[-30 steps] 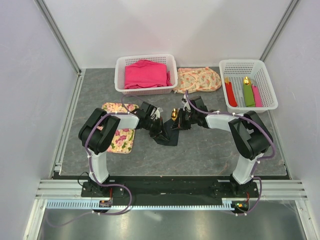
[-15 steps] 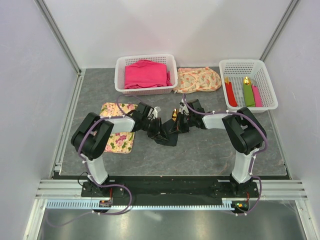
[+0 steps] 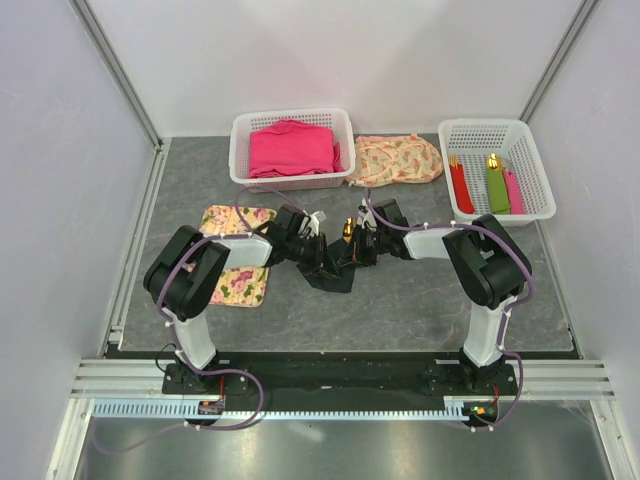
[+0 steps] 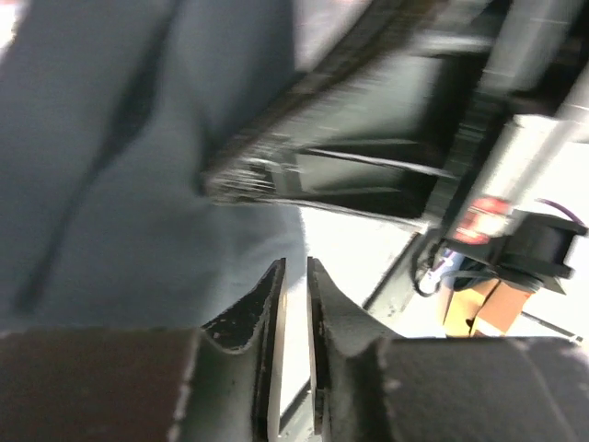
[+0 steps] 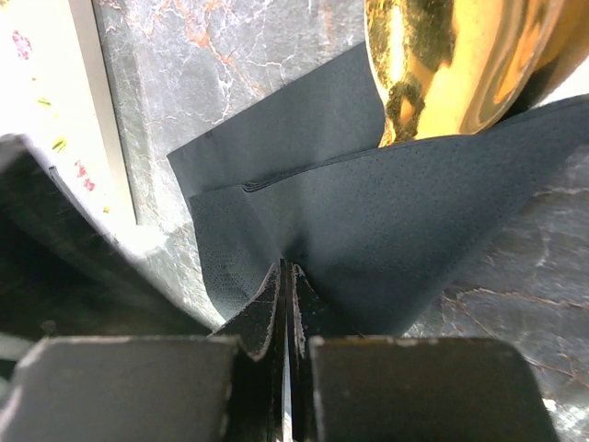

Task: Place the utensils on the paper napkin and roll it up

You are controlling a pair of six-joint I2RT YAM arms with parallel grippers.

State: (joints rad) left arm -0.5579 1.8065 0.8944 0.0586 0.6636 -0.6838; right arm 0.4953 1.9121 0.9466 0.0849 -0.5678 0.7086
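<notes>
The black paper napkin (image 3: 335, 278) lies crumpled mid-table, partly folded over the utensils, of which only a gold head (image 3: 348, 231) sticks out at its far end. My right gripper (image 3: 357, 252) comes in from the right. In the right wrist view it (image 5: 287, 265) is shut on a raised fold of the napkin (image 5: 405, 221), with the gold spoon bowl (image 5: 451, 64) just beyond. My left gripper (image 3: 322, 258) sits at the napkin's left edge. Its jaws (image 4: 294, 264) stand slightly open with nothing between them, and blurred napkin (image 4: 138, 166) fills the left of that view.
A floral mat (image 3: 240, 283) lies partly under the left arm. At the back stand a white basket (image 3: 240, 125) with a pink cloth (image 3: 293, 148), a floral cloth (image 3: 398, 158), and a second basket (image 3: 480, 125) holding red, green and pink rolls (image 3: 497, 185).
The left jaws have parted a little. The right gripper has gone lower and the left has risen, the left elbow shifting left. The right jaws have stayed shut on the napkin fold.
</notes>
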